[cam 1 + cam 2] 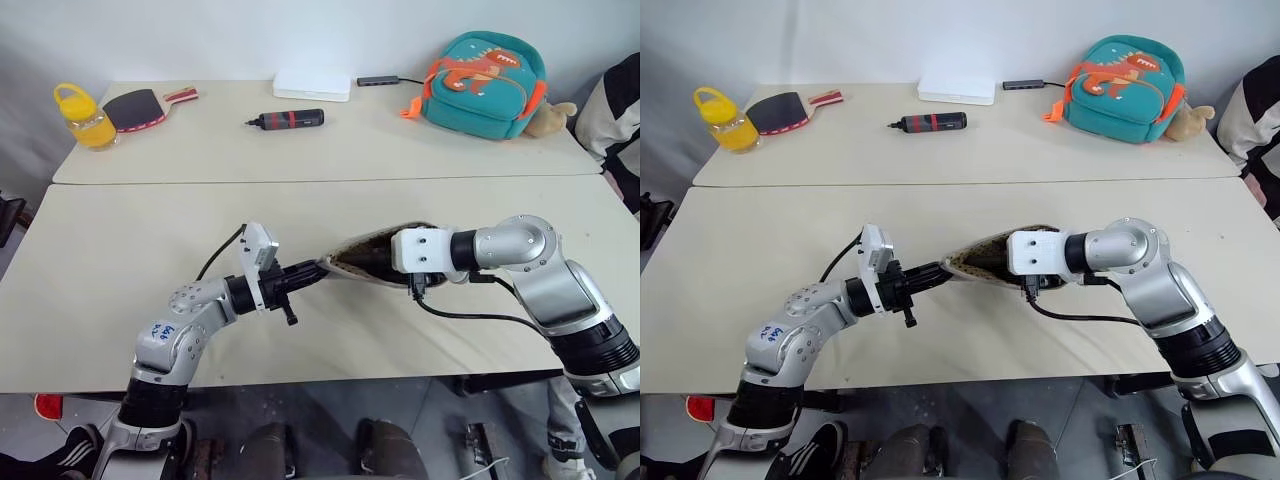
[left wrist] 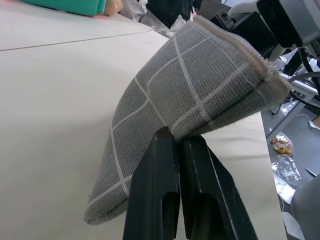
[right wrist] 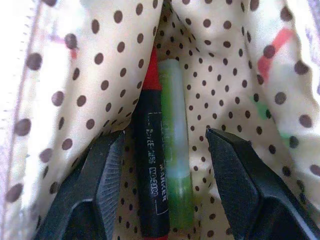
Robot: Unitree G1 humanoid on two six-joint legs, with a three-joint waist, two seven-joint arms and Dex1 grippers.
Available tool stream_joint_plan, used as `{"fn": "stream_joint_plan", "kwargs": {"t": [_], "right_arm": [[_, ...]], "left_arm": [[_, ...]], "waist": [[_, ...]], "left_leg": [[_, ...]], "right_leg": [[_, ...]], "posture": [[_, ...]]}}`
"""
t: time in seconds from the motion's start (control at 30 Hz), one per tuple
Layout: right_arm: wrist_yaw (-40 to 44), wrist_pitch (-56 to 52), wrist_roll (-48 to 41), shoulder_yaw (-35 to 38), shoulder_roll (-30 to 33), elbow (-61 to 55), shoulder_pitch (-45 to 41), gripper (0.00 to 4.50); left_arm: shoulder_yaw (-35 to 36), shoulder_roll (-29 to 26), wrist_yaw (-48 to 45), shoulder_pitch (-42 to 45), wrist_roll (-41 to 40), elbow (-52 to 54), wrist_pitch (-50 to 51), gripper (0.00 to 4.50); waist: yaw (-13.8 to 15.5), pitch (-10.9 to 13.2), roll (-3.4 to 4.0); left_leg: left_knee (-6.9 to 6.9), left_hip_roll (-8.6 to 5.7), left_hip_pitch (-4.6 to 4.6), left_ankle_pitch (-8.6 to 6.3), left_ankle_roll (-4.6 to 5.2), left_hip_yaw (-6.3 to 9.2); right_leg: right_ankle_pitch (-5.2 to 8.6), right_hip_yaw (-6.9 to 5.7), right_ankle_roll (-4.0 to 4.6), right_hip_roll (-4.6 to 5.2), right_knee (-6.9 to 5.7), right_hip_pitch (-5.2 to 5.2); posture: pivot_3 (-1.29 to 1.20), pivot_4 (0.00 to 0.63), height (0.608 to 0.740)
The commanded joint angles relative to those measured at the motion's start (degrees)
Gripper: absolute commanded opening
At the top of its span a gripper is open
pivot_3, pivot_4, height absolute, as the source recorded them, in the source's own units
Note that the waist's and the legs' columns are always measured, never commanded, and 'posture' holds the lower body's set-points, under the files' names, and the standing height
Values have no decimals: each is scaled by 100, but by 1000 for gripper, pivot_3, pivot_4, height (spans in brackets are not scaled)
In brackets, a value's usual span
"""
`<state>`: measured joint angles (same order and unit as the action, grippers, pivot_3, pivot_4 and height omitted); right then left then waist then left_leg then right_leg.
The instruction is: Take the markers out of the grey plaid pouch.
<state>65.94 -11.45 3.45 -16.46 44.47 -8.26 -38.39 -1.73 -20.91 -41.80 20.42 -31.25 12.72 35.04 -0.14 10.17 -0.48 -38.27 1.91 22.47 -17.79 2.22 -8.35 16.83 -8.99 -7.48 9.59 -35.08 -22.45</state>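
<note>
Two pale, smooth tables (image 1: 150,330) stand edge to edge, and on the far one sit one teal dinosaur backpack (image 1: 487,82) of soft fabric, one flat white box (image 1: 312,85), one red-and-black paddle (image 1: 135,108), one yellow jar (image 1: 88,120) and one thick black cylinder with a red band (image 1: 290,119). Over the near table hangs the one grey plaid pouch (image 2: 190,95), a coarse woven rectangle with thin white grid lines, bowed and lifted between the arms. The left gripper (image 2: 179,150) has its two black fingers pinched tight on the pouch's side edge. The right gripper (image 3: 162,175) reaches into the open mouth, its jaws spread with nothing between them touched. Inside, on the brown-dotted cream lining, lie the two markers side by side: one black and red (image 3: 150,170), one light green (image 3: 176,160), both slim and round.
</note>
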Motion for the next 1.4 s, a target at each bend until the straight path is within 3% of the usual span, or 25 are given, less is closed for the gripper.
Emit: {"fn": "stream_joint_plan", "kwargs": {"t": [0.03, 0.23, 0.43, 0.9, 1.0, 1.13, 1.4], "right_arm": [[93, -139, -224, 252, 51, -225, -195, 2685], [249, -70, -6, 34, 196, -95, -23, 2685], [620, -346, -46, -10, 295, 119, -232, 2685], [331, 175, 571, -464, -9, 692, -227, 2685], [325, 163, 564, -409, -29, 682, -256, 2066], [302, 176, 570, -352, 31, 627, -235, 746], [363, 51, 356, -55, 207, 190, -175, 746]], "left_arm": [[43, -6, -1, 8, -63, 225, -82, 0], [96, 80, 9, 82, -297, 206, 123, 0], [41, -113, -206, 227, -998, 432, 1195, 0], [-12, -21, -66, 191, -786, 394, 1010, 0], [-10, -9, -35, 182, -765, 393, 984, 0], [-12, 7, -2, 169, -745, 392, 942, 0], [-28, -17, 81, 163, -612, 335, 781, 0]], "waist": [[0, 0, 0], [5, 0, 0], [1, 0, 0], [-5, 0, 0], [-1, 0, 0], [-2, 0, 0], [5, 0, 0]], "left_leg": [[0, 0, 0, 0, 0, 0], [0, -1, 0, 0, 0, 2], [0, 0, 0, 0, 0, 1], [-2, -1, -1, 0, 0, 0], [-2, 0, -1, 0, -1, 0], [-2, 0, -1, 0, -1, 0], [-2, 0, 0, 0, 0, 1]], "right_leg": [[0, 0, 0, 0, 0, 0], [0, 0, 0, 0, 1, 1], [0, 0, 0, 0, 0, 0], [0, 0, 0, 0, -1, 2], [0, 1, 0, 0, 0, 2], [0, 1, 0, -1, 0, 2], [0, 1, 0, 0, 0, 2]], "posture": [[0, 150, 740], [0, 150, 740], [0, 150, 740], [0, 150, 740], [0, 150, 740], [0, 150, 740], [0, 150, 740]]}}
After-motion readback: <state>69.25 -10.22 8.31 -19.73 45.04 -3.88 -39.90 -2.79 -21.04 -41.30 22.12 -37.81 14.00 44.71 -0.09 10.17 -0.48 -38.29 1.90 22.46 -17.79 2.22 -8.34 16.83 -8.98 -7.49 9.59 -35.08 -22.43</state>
